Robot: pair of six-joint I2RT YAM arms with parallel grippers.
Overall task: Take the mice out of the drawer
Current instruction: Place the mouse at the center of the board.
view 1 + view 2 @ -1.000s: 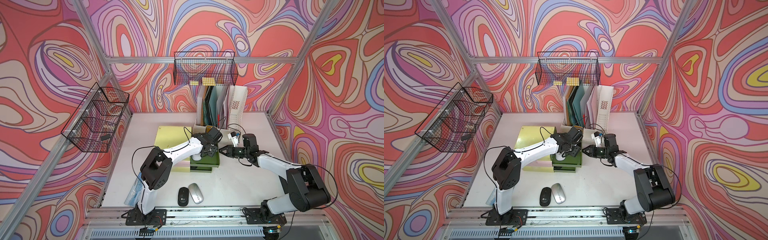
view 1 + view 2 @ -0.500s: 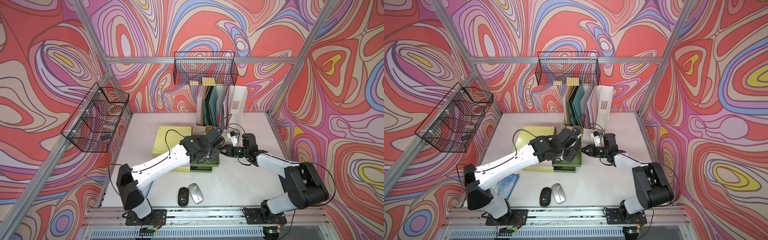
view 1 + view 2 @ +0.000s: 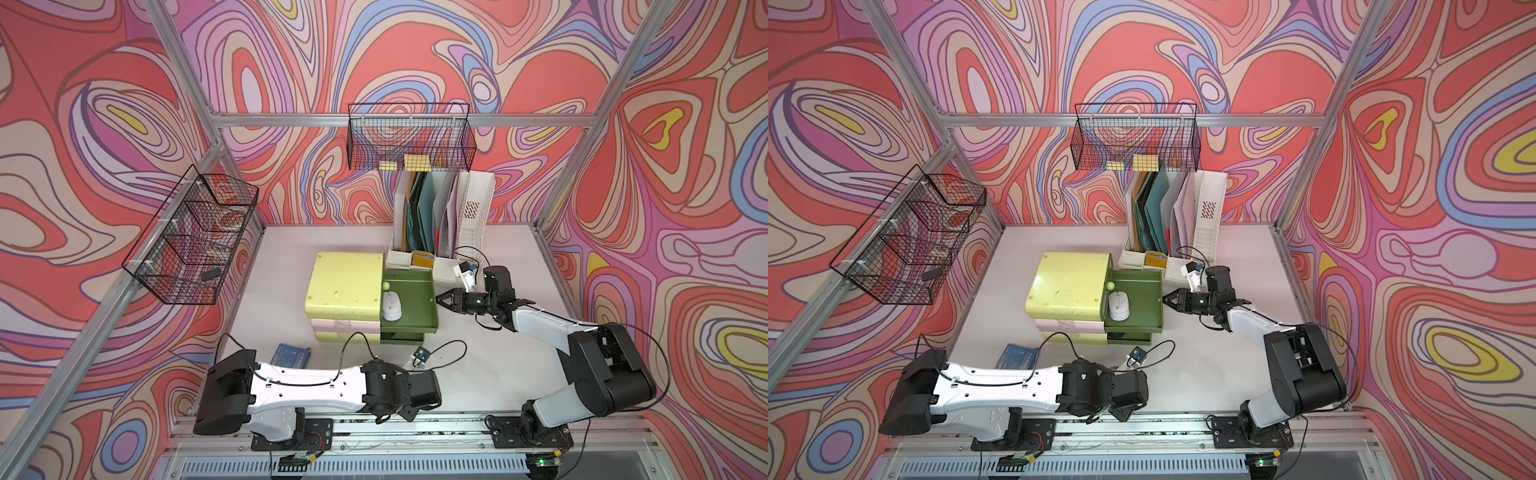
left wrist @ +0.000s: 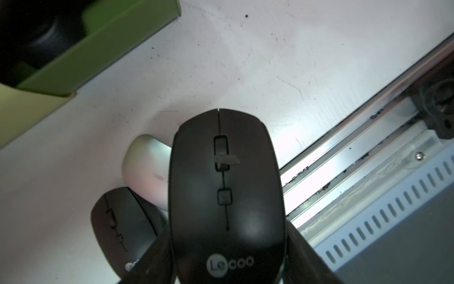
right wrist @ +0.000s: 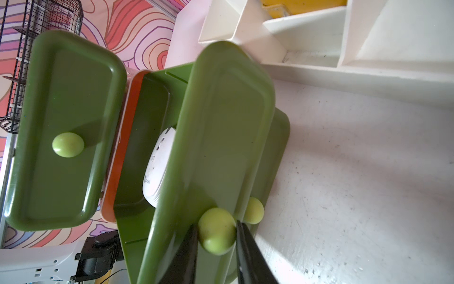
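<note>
— Where do things stand?
— My left claw [image 4: 227, 248] grips a black mouse [image 4: 226, 191] over the worktop [image 4: 245, 61], beside the silver mouse [image 4: 145, 172] and a second black mouse [image 4: 122, 221]. The white mouse [image 3: 392, 306] lies in the open green drawer [image 3: 420, 297]; my right claw [image 5: 217, 237] pinches its knob [image 5: 216, 228].

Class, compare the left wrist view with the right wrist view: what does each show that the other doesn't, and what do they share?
Left wrist only: the left gripper clamping a black mouse, plus a silver mouse and a second black mouse on the table. Right wrist only: the right gripper closed on the knob, and a white mouse inside the open drawer. Both: the table and part of the green drawers.
</note>
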